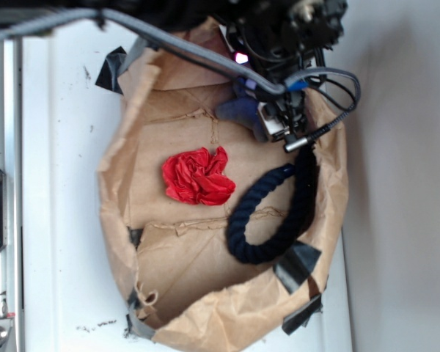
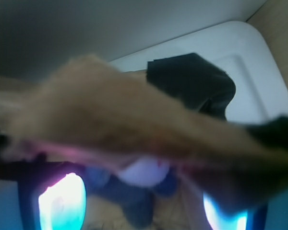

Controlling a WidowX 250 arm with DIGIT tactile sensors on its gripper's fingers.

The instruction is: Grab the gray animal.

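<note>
A shallow tray of crumpled brown paper [image 1: 205, 293], its raised rim patched with strips of dark tape, lies on a white surface [image 1: 59, 183]. The black robot arm reaches in over the tray's far rim, and its tool [image 1: 279, 121] hangs low at the far right corner of the tray. The small gray plush animal [image 1: 242, 111] lies on the paper floor in that same corner, just inside the far rim; its body juts out toward the tray's left from under the tool, touching or nearly touching the tool's housing. In the wrist view the plush [image 2: 139, 187] sits low and centred between the two glowing fingers [image 2: 62, 201], with a pale patch on its upper part and darker gray-blue below; a blurred flap of brown paper [image 2: 125, 115] crosses most of that view above it. Whether the tool is clenched on the plush or released cannot be told: the fingertips are hidden in the exterior view and blurred in the wrist view.

A crumpled red paper ball [image 1: 198, 176] rests near the middle of the tray. A thick dark navy rope loop [image 1: 268, 213] lies along the tray's right side, its upper end just below the tool.
</note>
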